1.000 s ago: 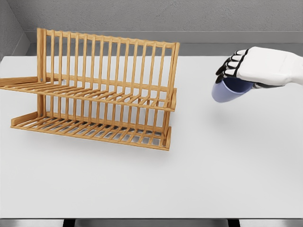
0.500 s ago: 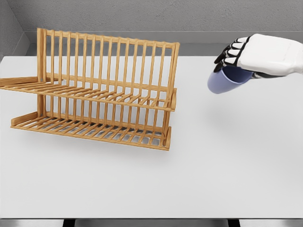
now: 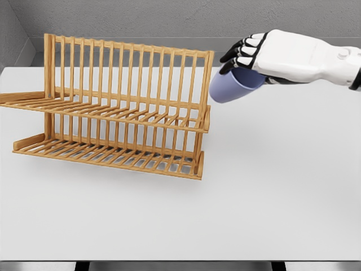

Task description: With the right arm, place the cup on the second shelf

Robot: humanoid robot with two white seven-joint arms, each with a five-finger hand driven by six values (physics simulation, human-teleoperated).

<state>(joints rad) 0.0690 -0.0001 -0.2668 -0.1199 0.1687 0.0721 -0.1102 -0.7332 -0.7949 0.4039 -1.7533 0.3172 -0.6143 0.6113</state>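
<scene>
A blue cup hangs in the air, tilted with its base toward the lower left, just right of the rack's top right corner. My right hand is shut on it from above, dark fingers curled over its rim. The wooden two-tier dish rack stands on the left half of the table; its upper shelf and lower shelf hold nothing. The cup is level with the top of the rack's back rail, a little above the upper shelf. My left arm does not show.
The white table spreads out to the right and in front of the rack. A grey wall runs along the back. The rack's upright slats stand along its far side.
My right hand has carried the cup left and slightly upward, from the table's right side to just beside the rack's top right corner. The rack has not moved.
</scene>
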